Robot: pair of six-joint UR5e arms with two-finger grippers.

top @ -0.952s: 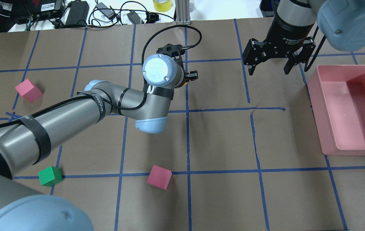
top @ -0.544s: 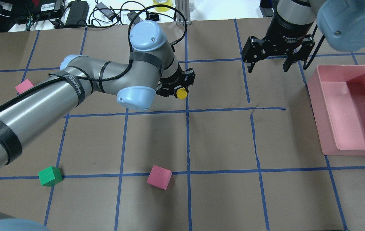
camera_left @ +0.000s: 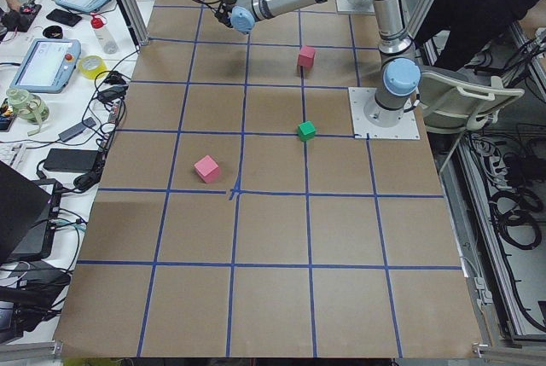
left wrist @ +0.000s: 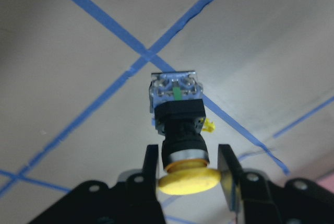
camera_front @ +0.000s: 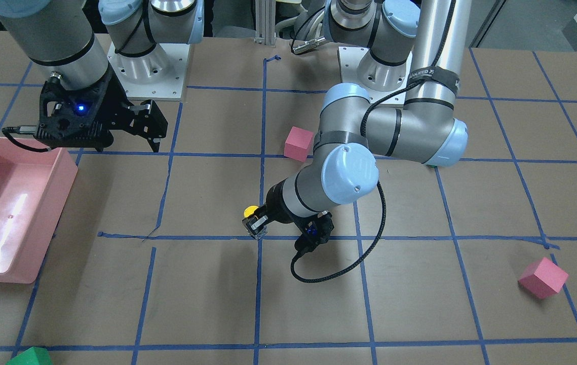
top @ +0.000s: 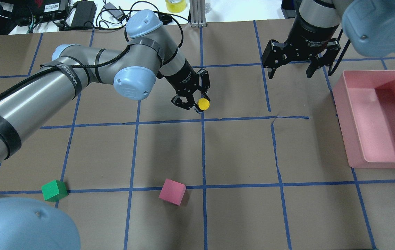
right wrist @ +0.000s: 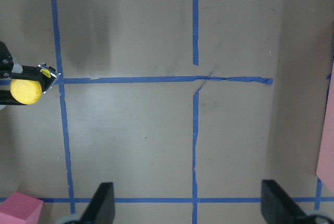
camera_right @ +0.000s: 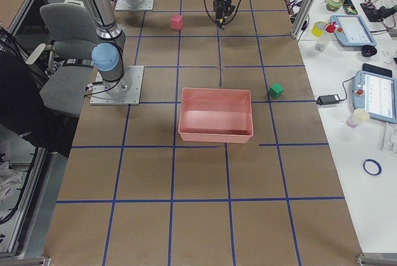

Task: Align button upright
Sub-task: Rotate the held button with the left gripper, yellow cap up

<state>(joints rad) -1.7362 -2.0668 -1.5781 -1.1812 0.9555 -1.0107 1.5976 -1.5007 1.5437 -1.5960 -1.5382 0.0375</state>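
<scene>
The button is clamped by its black neck, just under the yellow cap, in the nearly closed left gripper. Its base points down at a tape crossing mid-table; it is held well clear of the table. This hold probably leaves the base free to seat flat. The right gripper hangs wide open and empty near the pink bin.

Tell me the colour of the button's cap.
Yellow. The button's cap shows best in the left wrist view.
</scene>
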